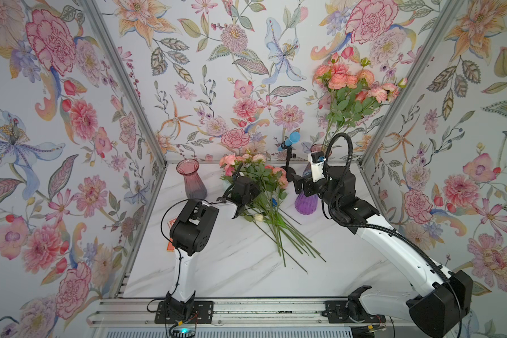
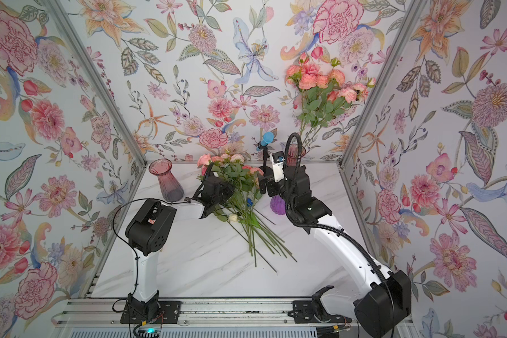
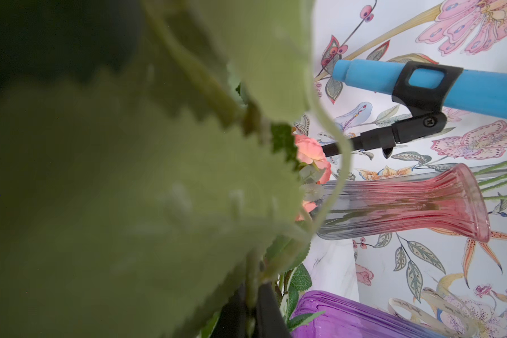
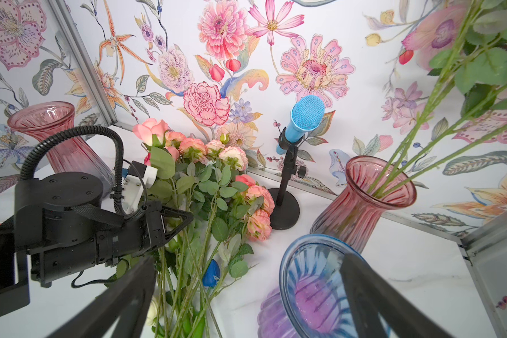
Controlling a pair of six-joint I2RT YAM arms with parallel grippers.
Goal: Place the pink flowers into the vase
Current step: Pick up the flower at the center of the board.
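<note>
Serrated green leaves [image 3: 129, 204] crowd our left jaws, clenched on a thin stem of the pink flowers [image 4: 205, 190]; right jaws gape near the ribbed blue-purple glass vase [image 4: 308, 254].

Left arm [image 1: 185, 272] and right arm [image 1: 392, 245] match tbh: smooth white plastic shells, chunky black joint housings, ribbed black cable hoses [image 4: 71, 131], tiny screws showing.
</note>
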